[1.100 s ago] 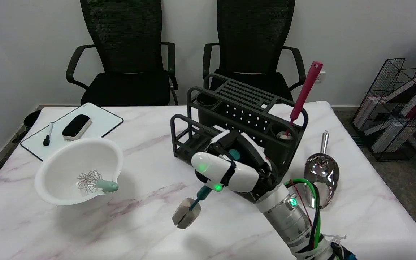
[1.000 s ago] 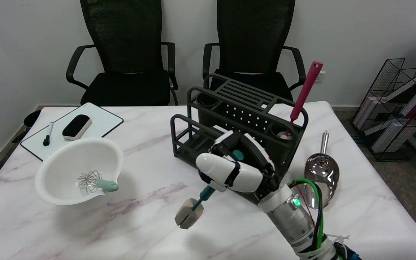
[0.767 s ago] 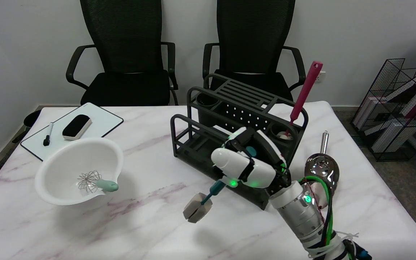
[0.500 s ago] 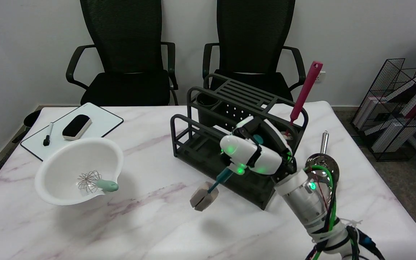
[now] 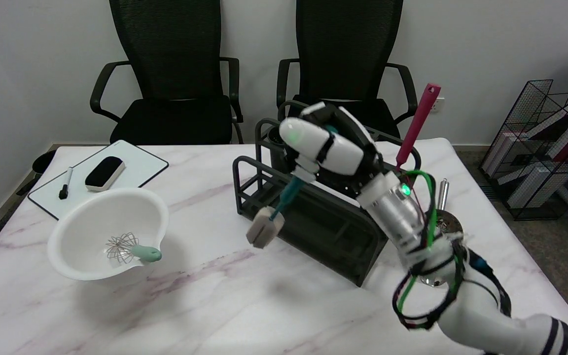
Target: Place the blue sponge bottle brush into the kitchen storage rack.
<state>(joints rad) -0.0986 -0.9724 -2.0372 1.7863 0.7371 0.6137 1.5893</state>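
My right hand (image 5: 326, 145) grips the teal handle of the bottle brush (image 5: 286, 197) and holds it in the air above the dark grey storage rack (image 5: 333, 231). The brush hangs tilted, its grey sponge head (image 5: 264, 230) down and to the left, in front of the rack's low left section. The upper end of the handle is hidden inside my fingers. A pink-handled utensil (image 5: 416, 125) stands in the rack's right round holder.
A white bowl (image 5: 109, 231) holding a small whisk (image 5: 131, 249) sits at the left. Behind it lies a whiteboard (image 5: 136, 165) with an eraser and marker. A metal scoop (image 5: 443, 197) lies right of the rack, partly behind my arm. Two black chairs stand beyond the table.
My right hand has risen and moved away from me, from in front of the rack to above it, carrying the brush. The sponge head lifted well off the table.
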